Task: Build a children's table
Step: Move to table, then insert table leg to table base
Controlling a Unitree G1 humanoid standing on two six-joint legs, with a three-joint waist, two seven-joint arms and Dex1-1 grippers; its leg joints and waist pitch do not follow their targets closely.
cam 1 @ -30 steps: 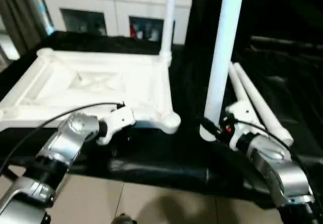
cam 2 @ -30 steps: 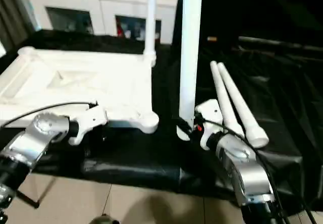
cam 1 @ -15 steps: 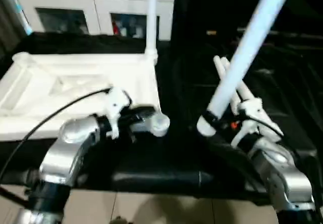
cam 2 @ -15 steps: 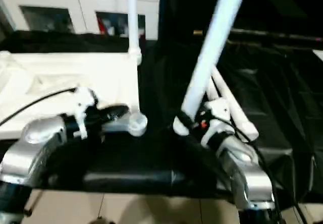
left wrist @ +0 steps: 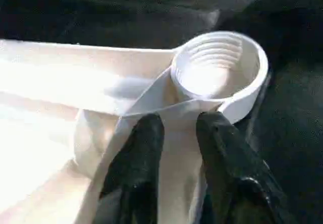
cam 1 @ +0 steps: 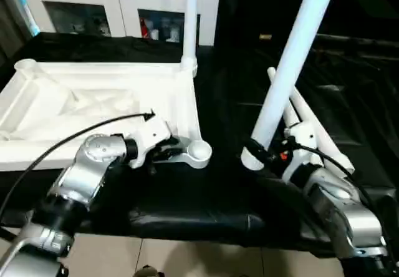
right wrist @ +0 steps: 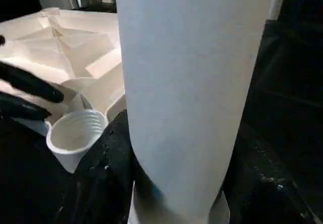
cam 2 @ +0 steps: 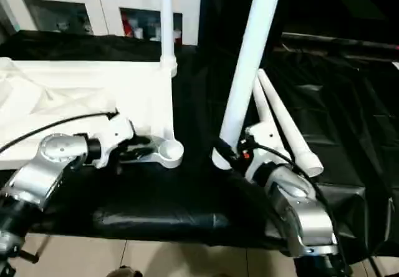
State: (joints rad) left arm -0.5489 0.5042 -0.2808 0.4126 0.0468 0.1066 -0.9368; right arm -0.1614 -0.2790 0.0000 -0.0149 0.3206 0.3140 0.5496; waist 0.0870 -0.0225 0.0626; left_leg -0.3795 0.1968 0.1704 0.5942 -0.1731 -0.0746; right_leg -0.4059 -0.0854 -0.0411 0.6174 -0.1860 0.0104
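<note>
corner socket (left wrist: 218,67) threaded inside, wrist close-up

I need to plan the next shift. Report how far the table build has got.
Done: one leg stands in the far corner of the upside-down tabletop. In hand: the right gripper holds a second leg, tilted, beside the empty near socket; the left gripper is at the rim by that socket. Left: seat this leg, then the two legs lying on the black cloth.
</note>
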